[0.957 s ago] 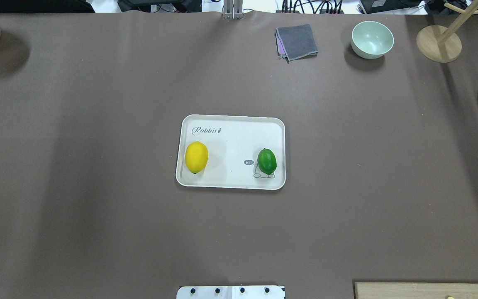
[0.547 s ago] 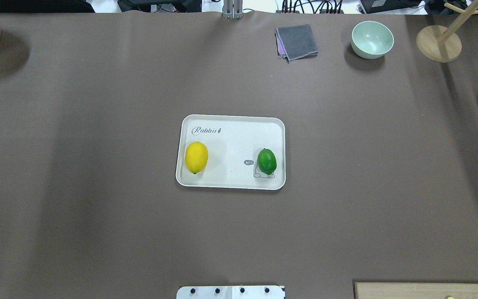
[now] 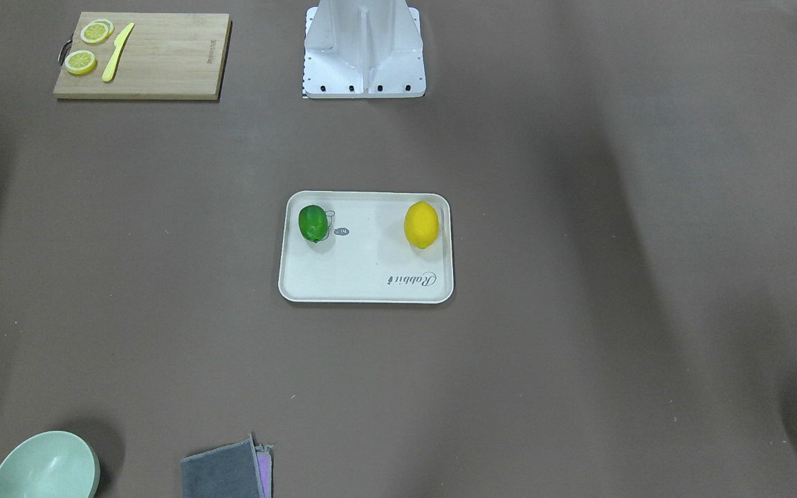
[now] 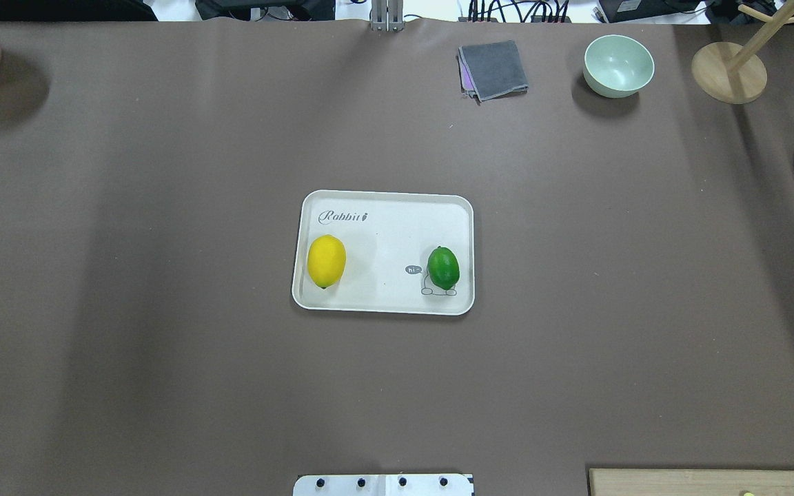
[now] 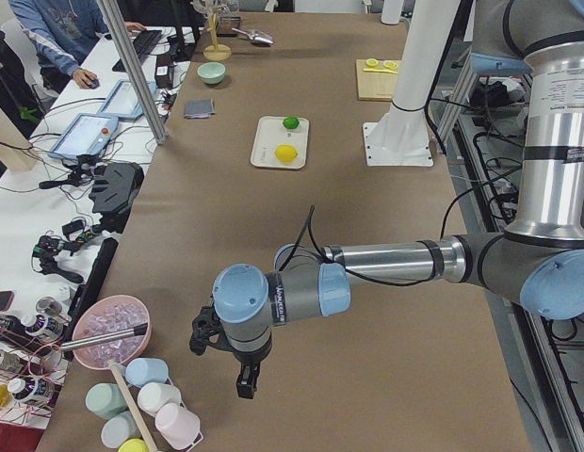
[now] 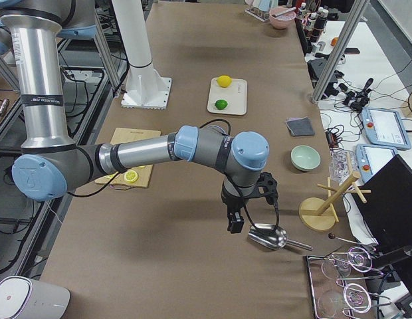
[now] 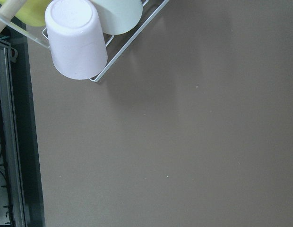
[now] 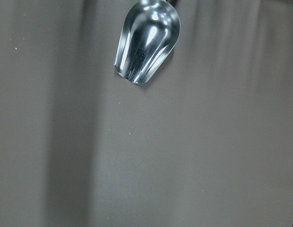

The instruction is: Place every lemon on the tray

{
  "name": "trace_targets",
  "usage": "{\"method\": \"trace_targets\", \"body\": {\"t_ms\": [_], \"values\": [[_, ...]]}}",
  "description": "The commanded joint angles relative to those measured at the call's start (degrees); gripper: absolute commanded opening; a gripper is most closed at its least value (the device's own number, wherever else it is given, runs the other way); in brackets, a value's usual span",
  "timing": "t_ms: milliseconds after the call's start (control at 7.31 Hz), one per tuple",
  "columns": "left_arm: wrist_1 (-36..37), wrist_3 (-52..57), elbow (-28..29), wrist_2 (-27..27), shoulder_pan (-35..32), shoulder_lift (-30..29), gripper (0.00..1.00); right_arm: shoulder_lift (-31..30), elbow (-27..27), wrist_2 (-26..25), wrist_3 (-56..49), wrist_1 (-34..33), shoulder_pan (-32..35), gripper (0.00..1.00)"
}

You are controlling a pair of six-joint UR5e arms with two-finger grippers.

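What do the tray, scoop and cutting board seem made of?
The tray: matte cream plastic, perhaps melamine; smooth molded rim, printed drawing. The scoop: polished metal, mirror-like reflections. The cutting board: likely bamboo or wood; tan, faint grain.

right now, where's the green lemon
In the overhead view the green lemon lies on the right end of the tray, over the cartoon drawing, apart from the yellow lemon at the left end.
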Motion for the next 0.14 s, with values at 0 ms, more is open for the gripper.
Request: {"method": "trace_targets", "body": {"t_ms": [0], "values": [[-0.26, 0.21, -1.57, -0.01, 0.00, 0.19, 0.98, 0.24, 0.01, -0.32, -0.04, 0.08, 0.00, 1.00]]}}
